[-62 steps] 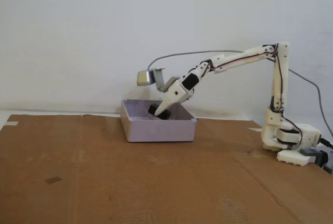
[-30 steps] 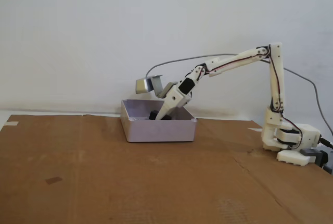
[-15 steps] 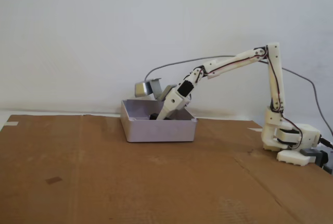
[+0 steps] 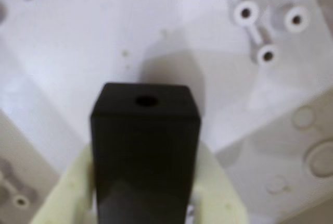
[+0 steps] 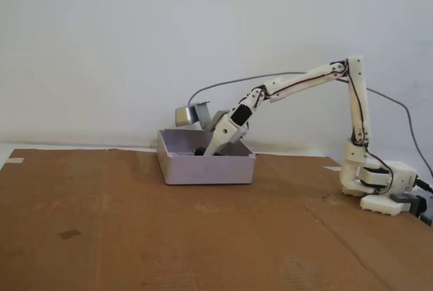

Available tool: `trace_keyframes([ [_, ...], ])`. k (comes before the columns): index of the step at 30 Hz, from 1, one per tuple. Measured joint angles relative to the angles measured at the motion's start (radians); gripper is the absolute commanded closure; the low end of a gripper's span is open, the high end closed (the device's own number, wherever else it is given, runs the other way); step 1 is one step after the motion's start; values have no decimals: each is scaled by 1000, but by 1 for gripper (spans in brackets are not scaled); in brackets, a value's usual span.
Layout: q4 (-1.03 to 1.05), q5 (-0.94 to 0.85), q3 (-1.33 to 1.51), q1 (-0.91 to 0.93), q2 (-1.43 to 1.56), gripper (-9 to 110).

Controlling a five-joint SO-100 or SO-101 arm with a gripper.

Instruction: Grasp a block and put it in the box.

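In the wrist view a black block [image 4: 145, 146] with a small round hole in its end face is held between my two cream fingers [image 4: 70, 193]. It hangs just above the white floor of the box [image 4: 104, 36]. In the fixed view my gripper [image 5: 203, 150] reaches down into the light grey box [image 5: 206, 168] in the middle of the table. The box's front wall hides most of the fingertips, and only a dark bit of the block [image 5: 200, 151] shows above the rim.
The box floor has raised screw posts [image 4: 265, 54] and round marks [image 4: 320, 159]. The box stands on a brown cardboard sheet [image 5: 135, 237]. My arm's base [image 5: 379, 186] stands at the right in the fixed view, with a grey cable arching behind it.
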Motion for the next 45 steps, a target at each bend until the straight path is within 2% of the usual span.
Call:
trace_keyframes([
  [4, 0, 0, 0, -20, 0, 99],
  [9, 0, 0, 0, -23, 0, 81],
  [13, 0, 0, 0, -20, 0, 74],
  [23, 0, 0, 0, -20, 0, 72],
  [29, 0, 0, 0, -20, 0, 60],
  [45, 0, 0, -100, -43, 0, 60],
])
